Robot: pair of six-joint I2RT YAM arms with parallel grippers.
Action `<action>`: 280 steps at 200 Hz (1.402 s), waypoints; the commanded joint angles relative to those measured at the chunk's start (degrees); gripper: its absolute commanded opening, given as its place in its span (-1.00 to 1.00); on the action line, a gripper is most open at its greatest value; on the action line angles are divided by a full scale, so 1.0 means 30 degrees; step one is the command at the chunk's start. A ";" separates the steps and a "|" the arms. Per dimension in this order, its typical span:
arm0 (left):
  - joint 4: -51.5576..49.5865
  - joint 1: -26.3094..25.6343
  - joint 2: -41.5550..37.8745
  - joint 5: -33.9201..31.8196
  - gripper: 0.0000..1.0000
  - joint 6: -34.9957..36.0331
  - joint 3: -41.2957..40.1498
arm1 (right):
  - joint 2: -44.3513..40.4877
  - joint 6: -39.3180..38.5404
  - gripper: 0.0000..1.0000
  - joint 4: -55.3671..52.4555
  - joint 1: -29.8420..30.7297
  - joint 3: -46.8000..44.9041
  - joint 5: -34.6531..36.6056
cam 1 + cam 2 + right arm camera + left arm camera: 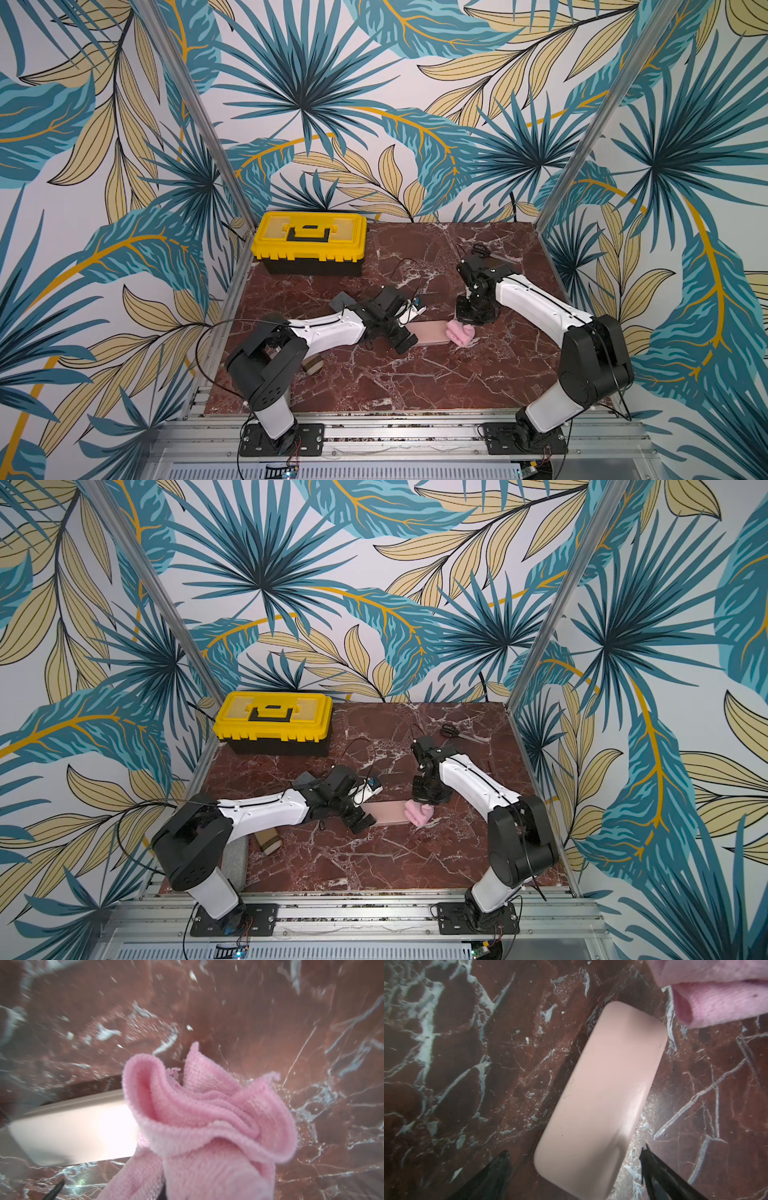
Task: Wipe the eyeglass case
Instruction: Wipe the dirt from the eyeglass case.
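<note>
The pale pink eyeglass case point(430, 332) lies flat on the red marble desk point(374, 374), near the centre and in the lower half of both top views. The left tool point(575, 1150) has its jaws apart, straddling the case's picture-left end with a gap on either side. The right tool point(468, 321) is clamped on a bunched pink cloth point(459, 333), which overlaps the case's picture-right end.

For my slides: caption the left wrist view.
Open left tool flanks the eyeglass case on the marble table; pink cloth near its far end.
</note>
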 commanded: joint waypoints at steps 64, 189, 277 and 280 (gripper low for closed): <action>0.1122 0.0065 0.0951 0.1866 0.80 0.1309 -0.0413 | 0.0178 0.0444 -1.00 0.0087 0.0079 -0.0075 0.0145; 0.5600 -0.0888 0.0381 0.0677 0.52 -0.0033 -0.3342 | 0.1261 0.3729 -1.00 0.3057 0.3925 -0.0780 -0.0512; 0.7476 -0.1264 -0.0087 0.0299 0.02 -0.0765 -0.4752 | 0.1394 0.1381 -1.00 0.0893 0.3763 0.1198 0.0787; 0.7564 -0.1281 -0.0087 0.0321 0.02 -0.0815 -0.4782 | 0.1320 0.1710 -1.00 0.1269 0.3901 0.1084 0.0034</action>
